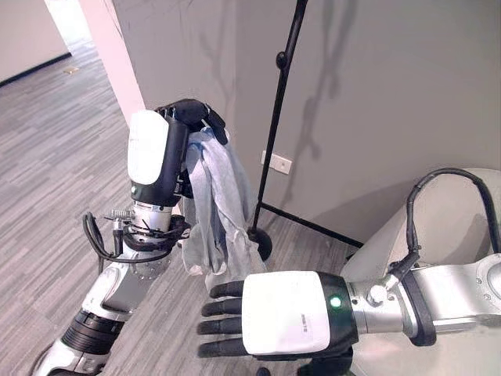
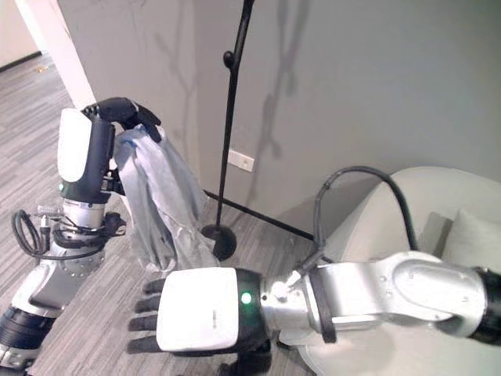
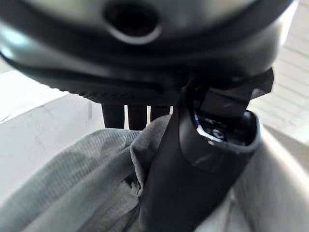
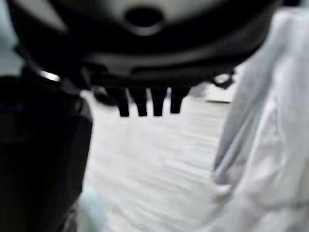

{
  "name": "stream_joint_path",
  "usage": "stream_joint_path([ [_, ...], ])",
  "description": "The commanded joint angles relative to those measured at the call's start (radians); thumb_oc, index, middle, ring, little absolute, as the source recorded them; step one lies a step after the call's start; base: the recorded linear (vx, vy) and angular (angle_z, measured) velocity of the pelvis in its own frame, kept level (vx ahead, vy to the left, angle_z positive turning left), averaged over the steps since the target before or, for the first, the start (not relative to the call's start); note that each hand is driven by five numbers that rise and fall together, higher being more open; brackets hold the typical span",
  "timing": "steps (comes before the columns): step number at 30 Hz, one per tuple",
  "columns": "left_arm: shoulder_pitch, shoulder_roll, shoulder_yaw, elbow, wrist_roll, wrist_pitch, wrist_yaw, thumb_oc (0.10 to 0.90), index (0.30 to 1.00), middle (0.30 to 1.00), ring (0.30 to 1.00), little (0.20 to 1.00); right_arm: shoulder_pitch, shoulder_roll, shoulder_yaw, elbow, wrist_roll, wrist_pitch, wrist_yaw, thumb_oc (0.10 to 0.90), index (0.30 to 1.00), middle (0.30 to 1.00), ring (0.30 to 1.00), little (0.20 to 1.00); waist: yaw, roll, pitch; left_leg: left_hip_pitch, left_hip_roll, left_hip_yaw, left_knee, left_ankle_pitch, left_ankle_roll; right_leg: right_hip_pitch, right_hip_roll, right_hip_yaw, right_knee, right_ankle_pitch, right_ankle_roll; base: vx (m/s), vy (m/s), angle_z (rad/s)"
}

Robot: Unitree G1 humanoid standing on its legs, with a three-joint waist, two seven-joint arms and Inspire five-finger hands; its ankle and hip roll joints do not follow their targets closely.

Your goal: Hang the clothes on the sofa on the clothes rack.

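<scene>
While the left robot hand (image 1: 192, 117) is raised with its fingers curled over the top of the grey garment (image 1: 219, 211), we carry the cloth toward the clothes rack (image 1: 275, 117), whose black pole stands just beyond and to the right of that robot hand. The garment hangs down loose below the grip, lower hem free above the floor (image 1: 55, 157). The right robot hand (image 1: 235, 317) sits lower, under and near the hem, fingers straight and spread, holding nothing; past its wrist is the pale sofa (image 2: 438, 227).

We judge the step as carry and hook. To do it well we keep the left grip tight, lift so the bunched top clears a rack peg (image 1: 281, 59), and move slowly so the hanging cloth does not swing into the pole. We use the right robot hand to steady or gather the hem. We release only once cloth rests over the peg.
</scene>
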Motion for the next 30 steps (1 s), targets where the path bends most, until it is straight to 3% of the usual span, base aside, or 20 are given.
stream_joint_path([
  [1,-0.236,-0.008,0.031,-0.012,0.067,-0.006,0.139,0.400,0.300,0.300,0.300,0.300,0.113,0.030,-0.119,-0.045,-0.294,0.069,-0.221,0.800,0.900,0.900,0.900,0.900,-0.005,0.015,0.024,0.036,0.071,0.018,-0.008,-0.052,-0.058,0.028,-0.100,-0.010,-0.001,-0.003,0.178,-0.06,0.041,-0.09],
  [3,-0.272,-0.045,0.033,-0.012,0.117,0.025,0.187,0.400,0.300,0.300,0.300,0.300,0.166,0.081,-0.149,-0.003,-0.431,0.084,-0.240,0.800,0.900,0.900,0.900,0.900,-0.011,0.032,0.039,0.018,0.065,0.015,-0.008,-0.051,-0.054,0.010,-0.105,-0.007,-0.001,0.007,0.180,-0.06,0.039,-0.04],
  [6,-0.287,-0.067,0.030,-0.010,0.136,0.040,0.212,0.400,0.300,0.300,0.300,0.300,0.251,0.125,-0.195,0.030,-0.470,0.071,-0.236,0.800,0.900,0.900,0.900,0.900,-0.012,0.038,0.042,0.003,0.062,0.012,-0.008,-0.048,-0.051,-0.005,-0.108,-0.006,-0.001,0.013,0.181,-0.03,0.017,0.01],
  [8,-0.292,-0.075,0.024,-0.006,0.144,0.042,0.221,0.400,0.300,0.300,0.300,0.300,0.295,0.151,-0.204,0.039,-0.461,0.046,-0.220,0.800,0.900,0.900,0.900,0.900,-0.012,0.040,0.042,-0.007,0.060,0.010,-0.008,-0.045,-0.051,-0.014,-0.109,-0.005,-0.001,0.015,0.180,-0.01,0.006,-0.02],
  [11,-0.270,-0.086,0.029,-0.004,0.140,0.037,0.215,0.400,0.300,0.300,0.300,0.300,0.386,0.212,-0.205,0.126,-0.299,0.005,-0.113,0.800,0.900,0.900,0.900,0.900,-0.014,0.042,0.038,-0.015,0.062,0.008,-0.008,-0.041,-0.054,-0.021,-0.110,-0.005,-0.001,0.015,0.176,-0.01,0.004,-0.04],
  [12,-0.262,-0.090,0.039,-0.009,0.138,0.033,0.210,0.400,0.300,0.300,0.300,0.300,0.479,0.256,-0.238,0.216,-0.146,0.012,-0.024,0.800,0.900,0.900,0.900,0.900,-0.019,0.044,0.038,-0.015,0.063,0.007,-0.008,-0.041,-0.055,-0.021,-0.110,-0.005,-0.001,0.013,0.175,0.00,0.000,0.00],
  [13,-0.245,-0.095,0.055,-0.036,0.126,0.022,0.194,0.400,0.300,0.300,0.300,0.300,0.733,0.403,-0.368,0.457,0.277,0.093,0.112,0.800,0.900,0.900,0.900,0.900,-0.019,0.039,0.036,-0.014,0.063,0.007,-0.008,-0.038,-0.056,-0.020,-0.111,-0.005,-0.001,0.012,0.170,0.01,-0.006,0.10],
  [15,-0.220,-0.111,0.085,-0.050,0.067,0.001,0.175,0.400,0.300,0.300,0.300,0.300,0.989,0.595,-0.510,0.686,0.786,0.221,0.142,0.800,0.900,0.900,0.900,0.900,-0.021,0.036,0.035,-0.011,0.062,0.011,-0.008,-0.037,-0.058,-0.020,-0.112,-0.005,-0.001,0.013,0.164,0.04,-0.002,0.25],
  [16,-0.210,-0.126,0.097,-0.033,-0.021,-0.010,0.145,0.400,0.300,0.300,0.300,0.300,1.103,0.729,-0.560,0.782,1.122,0.272,0.114,0.800,0.900,0.900,0.900,0.900,-0.018,0.041,0.029,0.003,0.063,-0.001,-0.008,-0.054,-0.065,-0.008,-0.109,0.007,-0.001,0.003,0.170,0.09,-0.006,0.00],
  [17,-0.215,-0.133,0.101,-0.018,-0.066,-0.008,0.134,0.400,0.300,0.300,0.300,0.300,1.130,0.776,-0.581,0.800,1.162,0.279,0.096,0.800,0.900,0.900,0.900,0.900,-0.017,0.043,0.028,0.006,0.061,-0.002,-0.008,-0.053,-0.067,-0.006,-0.109,0.006,-0.001,0.002,0.170,0.05,-0.043,-0.28],
  [18,-0.223,-0.132,0.117,-0.004,-0.095,-0.016,0.123,0.400,0.300,0.300,0.300,0.300,1.151,0.827,-0.620,0.839,1.070,0.262,0.088,0.800,0.900,0.900,0.900,0.900,-0.020,0.043,0.026,0.000,0.058,0.010,-0.008,-0.036,-0.065,-0.011,-0.113,-0.005,-0.001,0.010,0.164,-0.03,-0.051,-0.29],
  [19,-0.224,-0.131,0.115,-0.003,-0.096,-0.016,0.123,0.400,0.300,0.300,0.300,0.300,1.152,0.830,-0.620,0.841,1.067,0.260,0.088,0.800,0.900,0.900,0.900,0.900,-0.019,0.041,0.026,-0.001,0.058,0.009,-0.008,-0.036,-0.065,-0.011,-0.113,-0.005,-0.001,0.010,0.164,-0.03,-0.056,-0.07],
  [21,-0.217,-0.124,0.127,-0.015,-0.098,-0.036,0.128,0.400,0.300,0.300,0.300,0.300,1.167,0.902,-0.678,0.886,0.936,0.186,0.022,0.800,0.900,0.900,0.900,0.900,-0.023,0.051,0.017,0.001,0.057,0.006,-0.008,-0.036,-0.064,-0.012,-0.115,-0.005,-0.001,0.011,0.167,0.04,-0.032,0.12],
  [23,-0.204,-0.122,0.138,-0.027,-0.088,-0.048,0.137,0.400,0.300,0.300,0.300,0.300,1.169,0.937,-0.703,0.897,0.903,0.145,-0.017,0.800,0.900,0.900,0.900,0.900,-0.027,0.060,0.010,0.002,0.056,0.005,-0.008,-0.037,-0.062,-0.012,-0.117,-0.005,-0.001,0.011,0.168,0.04,-0.016,0.00],
  [28,-0.193,-0.124,0.129,-0.042,-0.094,-0.067,0.170,0.400,0.300,0.300,0.300,0.300,1.141,0.995,-0.679,0.943,0.829,0.075,-0.084,0.800,0.900,0.900,0.900,0.900,-0.026,0.079,-0.005,0.008,0.054,0.001,-0.008,-0.042,-0.061,-0.006,-0.119,-0.005,-0.001,0.008,0.170,0.04,-0.021,-0.04],
  [30,-0.199,-0.130,0.109,-0.032,-0.105,-0.073,0.183,0.400,0.300,0.300,0.300,0.300,1.104,0.996,-0.636,0.942,0.741,0.046,-0.124,0.800,0.900,0.900,0.900,0.900,-0.022,0.094,-0.010,0.014,0.054,-0.002,-0.008,-0.041,-0.061,-0.002,-0.119,-0.002,-0.001,0.003,0.168,0.04,-0.042,0.22],
])
